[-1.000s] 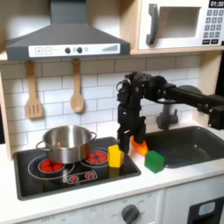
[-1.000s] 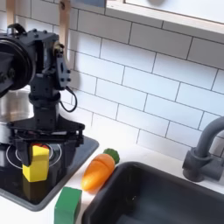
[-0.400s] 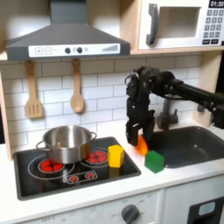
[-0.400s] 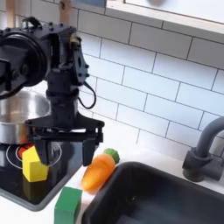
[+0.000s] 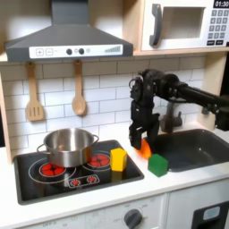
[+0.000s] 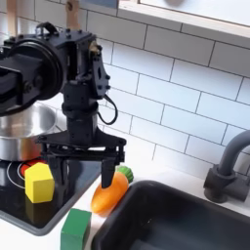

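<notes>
Here the black gripper point(image 6: 84, 168) hangs with its jaws spread wide and empty, straddling the orange toy carrot with a green top point(image 6: 109, 190), which lies on the white counter point(image 6: 39, 232) between the black stovetop point(image 5: 54, 183) and the dark sink point(image 6: 186, 220). The carrot looks light, rigid and smooth, best pinched across its thicker middle. A yellow block point(image 6: 38, 182) and a green block point(image 6: 74, 229) sit close by, leaving little room.

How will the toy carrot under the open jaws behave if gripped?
The carrot looks rigid and glossy, likely light plastic. Its tapered, rounded body may slip or roll between the jaws of the gripper. Lying on the flat counter, it seems unlikely to tip.
</notes>
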